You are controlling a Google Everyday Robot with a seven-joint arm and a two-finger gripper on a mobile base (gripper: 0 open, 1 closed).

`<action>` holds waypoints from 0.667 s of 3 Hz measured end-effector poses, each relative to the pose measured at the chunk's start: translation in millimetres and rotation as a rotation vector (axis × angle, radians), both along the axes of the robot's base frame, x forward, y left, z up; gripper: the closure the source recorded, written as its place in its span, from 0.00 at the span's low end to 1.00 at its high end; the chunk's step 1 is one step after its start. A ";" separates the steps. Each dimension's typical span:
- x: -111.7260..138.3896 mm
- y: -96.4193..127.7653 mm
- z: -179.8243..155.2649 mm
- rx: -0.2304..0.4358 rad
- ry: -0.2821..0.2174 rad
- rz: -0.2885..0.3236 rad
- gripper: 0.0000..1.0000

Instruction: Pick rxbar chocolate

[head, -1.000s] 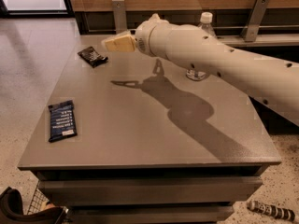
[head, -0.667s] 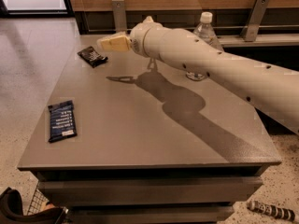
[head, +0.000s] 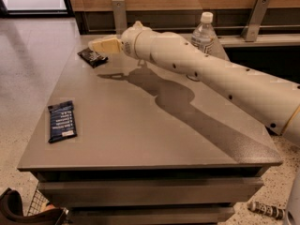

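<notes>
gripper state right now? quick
Gripper: fully open; it sits over the table's far left, just right of the rxbar chocolate, which lies on the table.

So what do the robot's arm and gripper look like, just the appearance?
The arm is a thick, smooth, off-white tube in rounded segments, dotted with small dark holes, with a thin yellowish band near the right edge of the view. No loose cables show. The gripper, at the far left of the table near the rxbar chocolate, is a cream-yellow, flat, blunt piece.
</notes>
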State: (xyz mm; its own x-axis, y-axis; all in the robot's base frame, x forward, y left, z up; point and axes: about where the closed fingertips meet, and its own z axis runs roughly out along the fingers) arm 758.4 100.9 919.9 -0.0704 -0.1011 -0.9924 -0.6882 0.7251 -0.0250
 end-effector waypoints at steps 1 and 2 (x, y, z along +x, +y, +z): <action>2.8 5.9 -5.1 -0.023 0.051 0.020 0.00; 7.9 20.4 -36.3 -0.077 0.171 0.048 0.00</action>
State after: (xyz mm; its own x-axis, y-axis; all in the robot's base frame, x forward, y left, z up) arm 766.3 121.3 883.6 -0.2303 -0.1832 -0.9557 -0.7208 0.6919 0.0410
